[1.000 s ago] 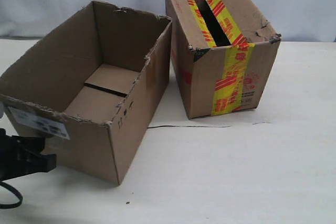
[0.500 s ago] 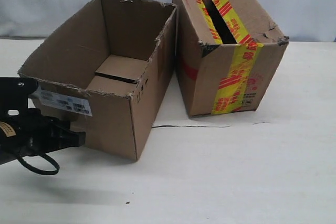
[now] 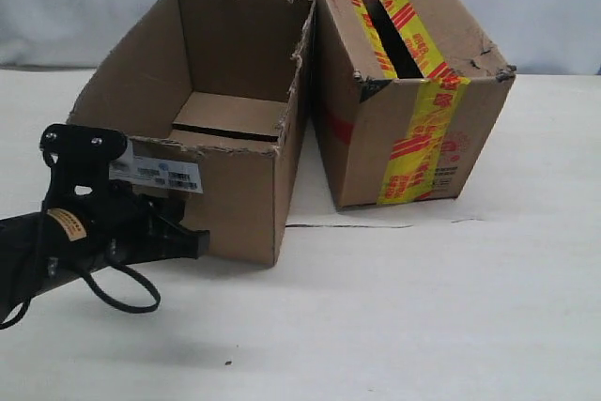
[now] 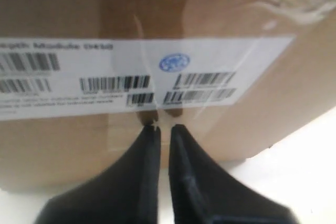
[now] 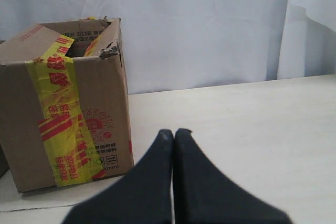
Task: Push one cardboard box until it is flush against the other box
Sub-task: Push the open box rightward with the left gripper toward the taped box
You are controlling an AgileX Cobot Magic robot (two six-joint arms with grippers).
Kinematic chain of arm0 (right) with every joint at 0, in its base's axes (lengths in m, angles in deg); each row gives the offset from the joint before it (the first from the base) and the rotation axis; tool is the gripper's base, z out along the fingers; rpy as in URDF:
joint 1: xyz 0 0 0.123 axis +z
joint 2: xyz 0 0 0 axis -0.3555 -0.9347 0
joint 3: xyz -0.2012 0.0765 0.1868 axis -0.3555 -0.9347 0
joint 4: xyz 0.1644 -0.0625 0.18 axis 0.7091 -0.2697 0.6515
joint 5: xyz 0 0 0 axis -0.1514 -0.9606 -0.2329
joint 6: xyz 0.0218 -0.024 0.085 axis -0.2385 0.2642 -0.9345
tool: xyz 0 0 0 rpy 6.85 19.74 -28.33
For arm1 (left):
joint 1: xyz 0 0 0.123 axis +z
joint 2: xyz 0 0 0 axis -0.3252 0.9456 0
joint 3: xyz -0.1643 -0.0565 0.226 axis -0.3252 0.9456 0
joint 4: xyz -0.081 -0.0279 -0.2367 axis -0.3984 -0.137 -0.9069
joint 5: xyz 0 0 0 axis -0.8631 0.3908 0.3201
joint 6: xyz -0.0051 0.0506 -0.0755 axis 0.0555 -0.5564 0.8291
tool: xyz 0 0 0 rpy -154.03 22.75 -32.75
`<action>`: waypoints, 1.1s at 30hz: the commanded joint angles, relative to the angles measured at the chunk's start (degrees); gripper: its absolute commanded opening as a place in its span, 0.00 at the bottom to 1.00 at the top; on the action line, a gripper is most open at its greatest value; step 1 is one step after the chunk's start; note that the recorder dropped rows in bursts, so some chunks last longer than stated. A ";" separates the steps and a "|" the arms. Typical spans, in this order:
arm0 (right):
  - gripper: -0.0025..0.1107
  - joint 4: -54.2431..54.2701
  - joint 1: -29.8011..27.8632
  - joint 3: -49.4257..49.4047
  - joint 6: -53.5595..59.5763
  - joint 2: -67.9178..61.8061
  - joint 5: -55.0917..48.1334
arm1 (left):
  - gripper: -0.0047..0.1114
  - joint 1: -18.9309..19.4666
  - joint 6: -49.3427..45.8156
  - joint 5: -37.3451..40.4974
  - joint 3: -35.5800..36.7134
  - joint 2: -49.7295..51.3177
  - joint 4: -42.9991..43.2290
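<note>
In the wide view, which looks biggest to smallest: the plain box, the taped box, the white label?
1. Plain box, only slightly bigger, and it sits nearer the camera, so this is unsure.
2. Taped box.
3. Label, by far the smallest.

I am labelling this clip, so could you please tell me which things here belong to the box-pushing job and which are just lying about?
Job: plain box, taped box, left tool at the plain box's labelled end.
Lying about: thin dark strand on the table, dark speck, right tool, shut and touching nothing.
</note>
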 commanded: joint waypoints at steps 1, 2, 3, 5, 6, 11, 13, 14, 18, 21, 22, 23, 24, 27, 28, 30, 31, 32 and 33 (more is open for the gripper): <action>0.02 0.12 -0.26 -0.29 0.25 0.24 -0.27 | 0.04 -0.31 0.51 -2.27 -3.81 3.81 -0.07; 0.02 0.12 -0.26 -0.29 0.25 0.24 -0.27 | 0.04 -0.31 0.51 -2.27 -4.81 5.00 -0.07; 0.02 0.12 -0.26 -0.29 0.25 0.24 -0.27 | 0.04 -0.31 0.37 -2.27 -5.90 5.75 -0.07; 0.02 0.12 -0.26 -0.29 0.25 0.24 -0.27 | 0.04 -0.31 0.37 -2.41 -7.92 7.53 0.24; 0.02 0.12 -0.26 -0.29 0.25 0.24 -0.27 | 0.04 -0.31 0.37 -2.41 -8.72 8.17 0.83; 0.02 0.12 -0.26 -0.29 0.25 0.24 -0.27 | 0.04 -0.31 0.37 -2.41 -12.37 10.88 1.54; 0.02 0.12 -0.26 -0.29 0.25 0.24 -0.27 | 0.04 -0.31 0.37 -2.29 -13.89 11.87 1.54; 0.02 0.12 -0.26 -0.29 0.25 0.24 -0.27 | 0.04 -0.31 0.23 -2.29 -14.62 12.27 1.54; 0.02 0.12 -0.26 -0.29 0.25 0.24 -0.27 | 0.04 -0.31 -0.04 -1.77 -16.31 13.35 1.64; 0.02 0.12 -0.26 -0.29 0.25 0.24 -0.27 | 0.04 -0.31 -0.13 -1.77 -16.31 13.47 1.64; 0.02 0.12 -0.26 -0.29 0.25 0.24 -0.27 | 0.04 -0.31 -0.51 -1.67 -16.31 13.47 1.64; 0.02 0.12 -0.26 -0.29 0.25 0.24 -0.27 | 0.04 -0.31 -1.40 -1.51 -16.31 13.47 1.64; 0.02 0.12 -0.26 -0.29 0.25 0.24 -0.27 | 0.04 -0.31 -1.80 -1.07 -16.31 13.17 1.64; 0.02 0.12 -0.26 -0.29 0.25 0.24 -0.27 | 0.04 -0.31 -3.40 0.71 -15.39 10.58 3.38; 0.02 0.12 -0.26 -0.29 0.25 0.24 -0.27 | 0.04 -0.31 -4.07 0.88 -14.65 9.29 3.96; 0.02 0.12 -0.26 -0.29 0.25 0.24 -0.27 | 0.04 -0.31 -4.47 0.62 -10.02 2.90 4.90; 0.02 0.12 -0.26 -0.29 0.25 0.24 -0.27 | 0.04 -0.31 -6.01 0.19 -5.81 -3.58 5.00; 0.02 0.12 -0.26 -0.29 0.25 0.24 -0.27 | 0.04 -0.31 -6.80 -0.23 -3.95 -6.18 5.00; 0.02 0.12 -0.26 -0.29 0.25 0.24 -0.27 | 0.04 -0.31 -10.05 -1.42 0.94 -12.79 5.00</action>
